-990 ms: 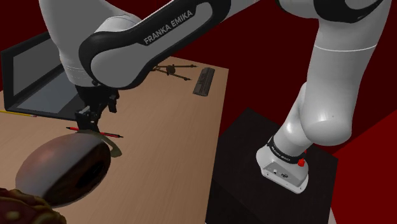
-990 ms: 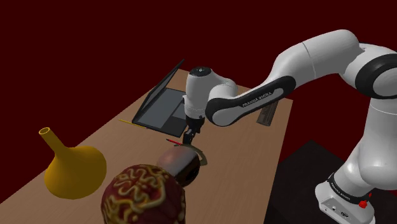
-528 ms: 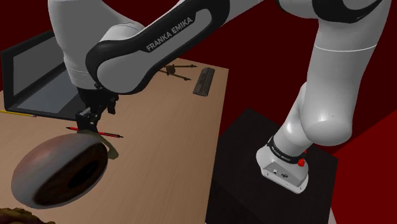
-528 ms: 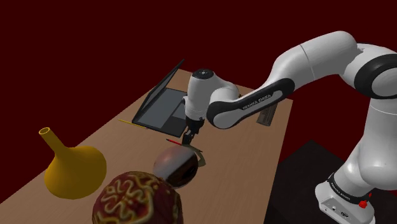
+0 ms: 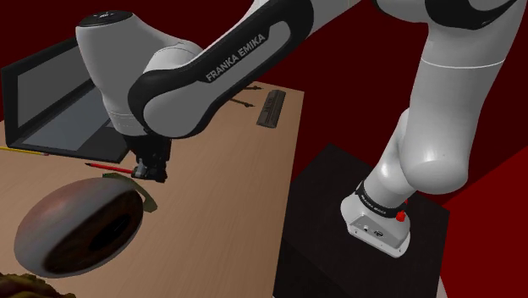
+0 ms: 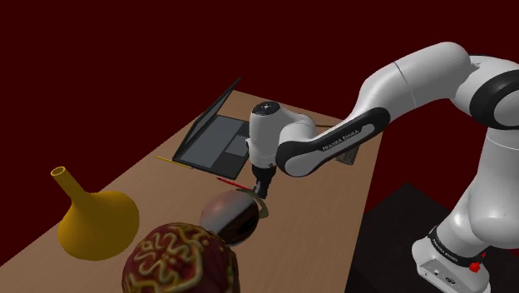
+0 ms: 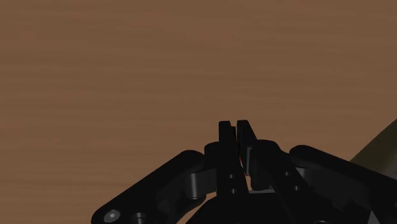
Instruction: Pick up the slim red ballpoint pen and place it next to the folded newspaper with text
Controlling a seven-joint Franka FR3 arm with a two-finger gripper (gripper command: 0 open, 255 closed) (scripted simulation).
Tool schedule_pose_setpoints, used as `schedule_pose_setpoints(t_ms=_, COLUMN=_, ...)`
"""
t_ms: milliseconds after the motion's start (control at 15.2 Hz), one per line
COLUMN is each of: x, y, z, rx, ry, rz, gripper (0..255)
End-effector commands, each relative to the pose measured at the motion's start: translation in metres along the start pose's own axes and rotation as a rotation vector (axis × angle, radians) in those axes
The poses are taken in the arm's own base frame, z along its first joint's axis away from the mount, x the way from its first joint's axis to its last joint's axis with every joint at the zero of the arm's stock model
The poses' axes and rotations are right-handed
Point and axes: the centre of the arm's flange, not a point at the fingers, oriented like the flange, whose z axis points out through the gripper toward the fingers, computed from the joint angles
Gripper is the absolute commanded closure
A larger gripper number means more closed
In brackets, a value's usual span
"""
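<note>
- An eyeball-like object [image 5: 72, 227] lies near the front, on its side on the table [image 5: 220, 195].
- Just behind it, the gripper [image 5: 155, 175] clamps one end of the red pen [image 5: 108, 168], whose shaft juts toward the shoulder view's left.
- Beyond stands an open laptop [image 5: 46, 102].

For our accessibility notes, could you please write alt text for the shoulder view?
The black gripper clasps a slim red pen by one end over a wooden table, between an open laptop and a rounded, eyeball-like object.
</note>
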Motion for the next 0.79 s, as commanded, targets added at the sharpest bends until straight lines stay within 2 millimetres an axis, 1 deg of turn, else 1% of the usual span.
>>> schedule_pose_setpoints(t_ms=0, x=-0.006, y=0.001, z=0.010, rx=-0.005, ry=-0.042, rz=-0.003, gripper=255)
schedule_pose_setpoints(t_ms=66, x=0.010, y=-0.012, z=0.003, rx=-0.007, ry=-0.039, rz=-0.003, gripper=255)
schedule_pose_setpoints(t_ms=726, x=0.010, y=-0.013, z=-0.049, rx=-0.007, ry=-0.039, rz=-0.003, gripper=255)
